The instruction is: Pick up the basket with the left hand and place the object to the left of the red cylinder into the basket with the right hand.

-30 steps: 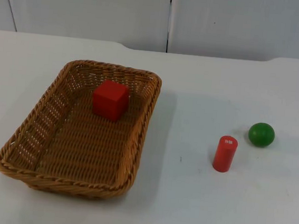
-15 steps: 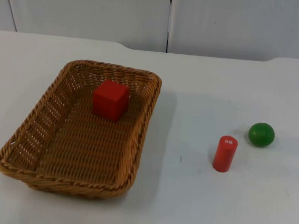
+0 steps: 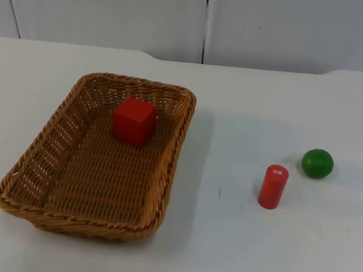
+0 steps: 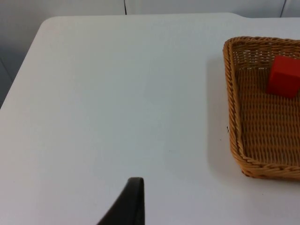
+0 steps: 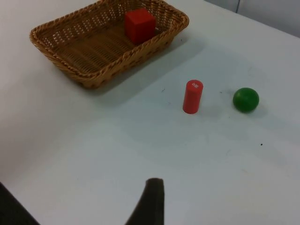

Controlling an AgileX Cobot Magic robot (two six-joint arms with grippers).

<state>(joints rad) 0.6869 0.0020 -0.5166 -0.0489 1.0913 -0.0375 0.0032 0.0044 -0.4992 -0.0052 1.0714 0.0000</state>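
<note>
Fingers' state cannot be told; red cylinder [image 3: 273, 186] bears an unreadable white label, red cube [image 3: 133, 120] in basket [image 3: 44, 155].

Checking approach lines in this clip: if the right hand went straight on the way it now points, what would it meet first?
Probably the red cylinder, which stands upright on the white table nearly straight ahead of the right hand's fingertip. Bare table lies between them. Depth is unclear, so the hand might touch the table first.
</note>
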